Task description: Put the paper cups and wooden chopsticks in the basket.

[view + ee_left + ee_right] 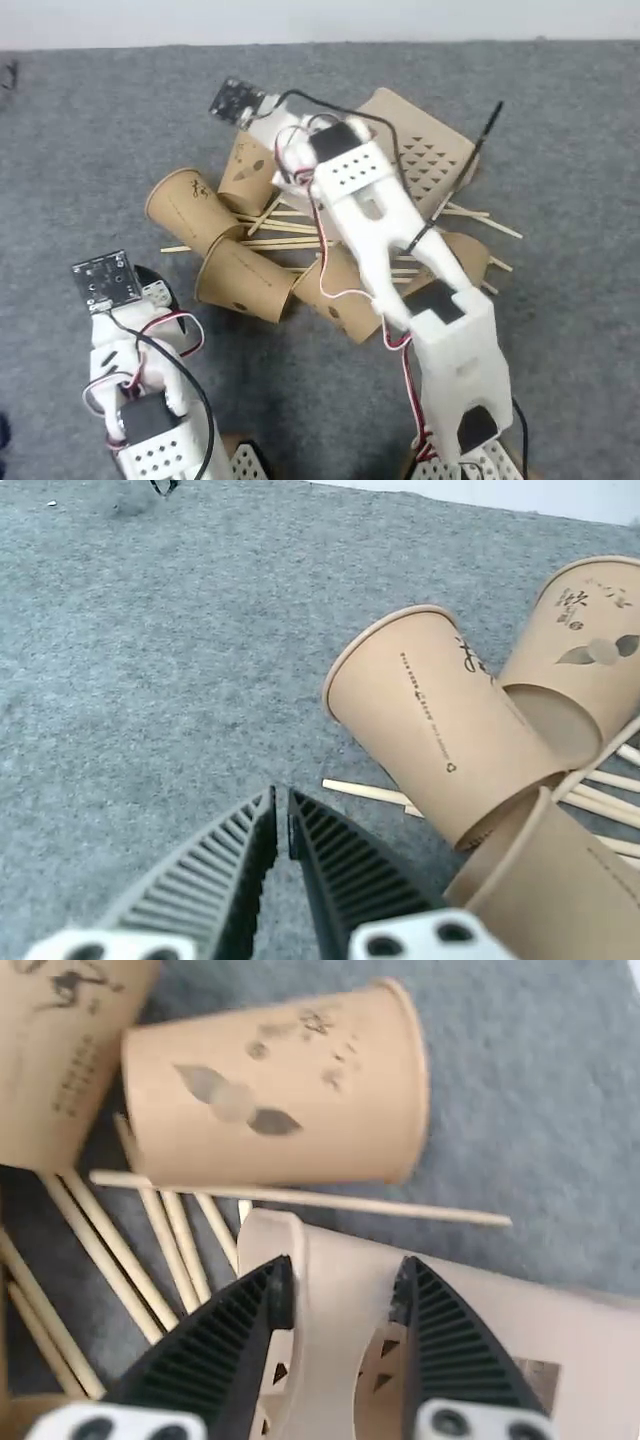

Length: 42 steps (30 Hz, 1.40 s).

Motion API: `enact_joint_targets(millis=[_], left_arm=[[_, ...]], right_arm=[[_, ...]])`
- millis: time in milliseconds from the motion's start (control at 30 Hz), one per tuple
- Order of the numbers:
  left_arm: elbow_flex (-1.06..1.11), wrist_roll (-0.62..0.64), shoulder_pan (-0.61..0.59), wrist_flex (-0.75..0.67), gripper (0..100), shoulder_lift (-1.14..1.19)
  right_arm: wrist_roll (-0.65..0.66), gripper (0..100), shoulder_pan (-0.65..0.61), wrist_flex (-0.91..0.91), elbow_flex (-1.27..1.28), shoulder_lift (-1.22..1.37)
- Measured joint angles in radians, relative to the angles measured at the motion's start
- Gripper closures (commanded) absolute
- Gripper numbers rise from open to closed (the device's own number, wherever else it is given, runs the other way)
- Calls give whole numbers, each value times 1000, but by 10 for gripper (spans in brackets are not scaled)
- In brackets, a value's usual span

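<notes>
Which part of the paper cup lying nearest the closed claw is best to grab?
Probably its rim, from the bare carpet side: the paper cup lies on its side with its mouth facing that way, so the left claw could pinch the wall there.

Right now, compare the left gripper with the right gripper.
The left gripper is shut and empty; the right gripper is open. The left points at bare carpet beside a paper cup; the right straddles part of the basket. Both are black and ribbed inside.

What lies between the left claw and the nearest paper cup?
Left wrist view: grey carpet and one wooden chopstick end, between left gripper and paper cup.
</notes>
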Motion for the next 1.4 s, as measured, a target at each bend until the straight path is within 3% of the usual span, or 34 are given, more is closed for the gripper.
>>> enact_joint_targets(millis=[467, 800, 1000, 1133, 1200, 1400], left_arm=[[0, 0, 0, 0, 984, 0], [0, 0, 0, 0, 984, 0], [0, 0, 0, 0, 984, 0], [0, 0, 0, 0, 984, 0], [0, 0, 0, 0, 984, 0], [0, 0, 0, 0, 984, 0]], right_arm=[[0, 822, 23, 244, -81, -15], [-2, 822, 51, 255, -74, -15], [-2, 827, 66, 173, 72, -17], [2, 998, 66, 160, 87, -17], [5, 964, 68, 158, 91, -17], [5, 991, 86, 158, 91, -72]])
